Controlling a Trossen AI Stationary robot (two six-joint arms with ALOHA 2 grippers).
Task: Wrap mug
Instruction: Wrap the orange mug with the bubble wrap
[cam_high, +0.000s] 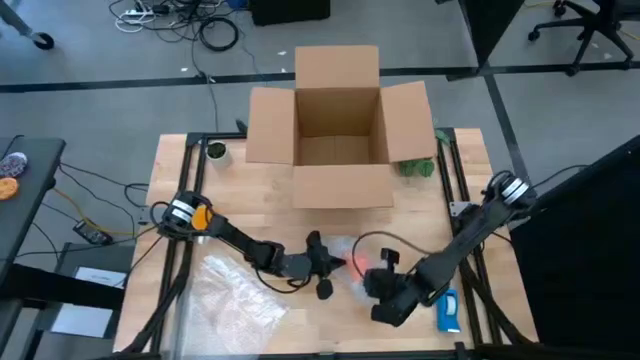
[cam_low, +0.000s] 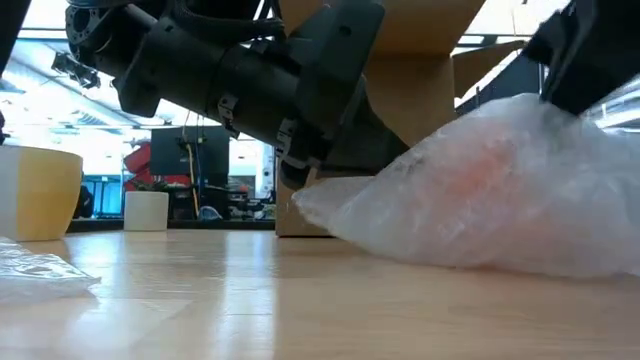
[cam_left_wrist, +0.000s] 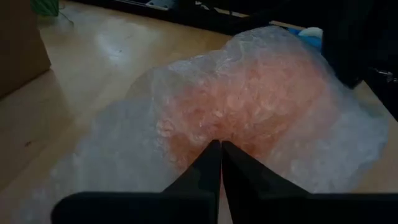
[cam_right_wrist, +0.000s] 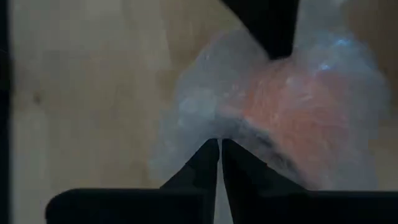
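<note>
Mostly wrapped: small orange mug (cam_left_wrist: 255, 99) shows only as a glow through clear bubble-wrap sheet (cam_left_wrist: 124, 149), near the wooden table's (cam_high: 270, 215) front edge. Left gripper (cam_left_wrist: 221, 155) and right gripper (cam_right_wrist: 219, 152), fingers together, each pinch wrap. Closing and securing remain.

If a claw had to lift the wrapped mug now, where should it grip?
Probably around the rounded orange bulge of the mug, coming from above. The loose bubble wrap skirt lies flat on the table and would likely slip off. Left claw and right claw pinch wrap edges.
</note>
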